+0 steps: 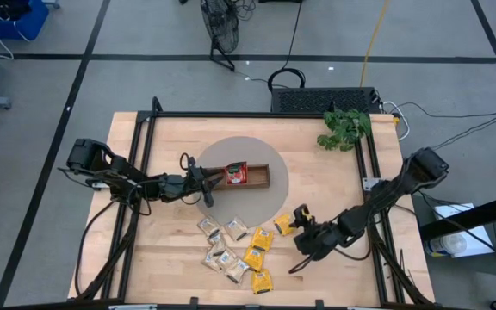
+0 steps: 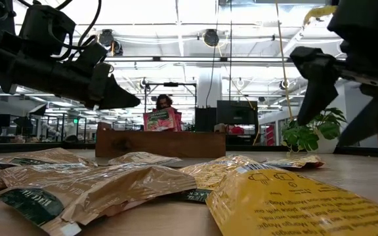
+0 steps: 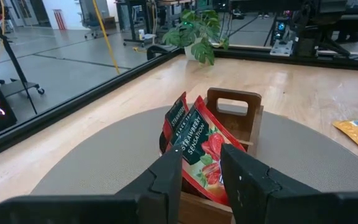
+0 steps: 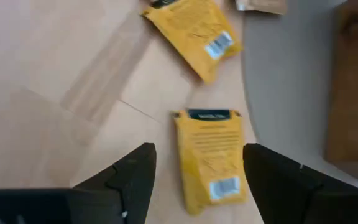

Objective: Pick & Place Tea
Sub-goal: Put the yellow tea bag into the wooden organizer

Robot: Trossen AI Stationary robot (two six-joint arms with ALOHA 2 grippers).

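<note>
Two red sachets already stand upright in the middle compartment of the wooden tray, the tray lying on a grey round mat at the table's centre; the rest of the tea lies loose on the bare wood toward six o'clock of the mat, a cluster of pale beige sachets with yellow ones mixed in. The left gripper sits at the nine o'clock end of the tray, its fingers spread a little with the red packets showing between them, not pinching anything. The right gripper hovers at about four o'clock of the mat, claw spread wide, directly over a single yellow sachet that lies flat just off the mat's edge; another yellow one rests a little beyond it. These packets look light, thin and crinkly, likely slick foil or paper, so they will probably slide or buckle under a careless push. Because each lies flush to the wood, a sensible hold seems to be across the narrow width near one edge, fingertips pressed down to the table before closing.
</note>
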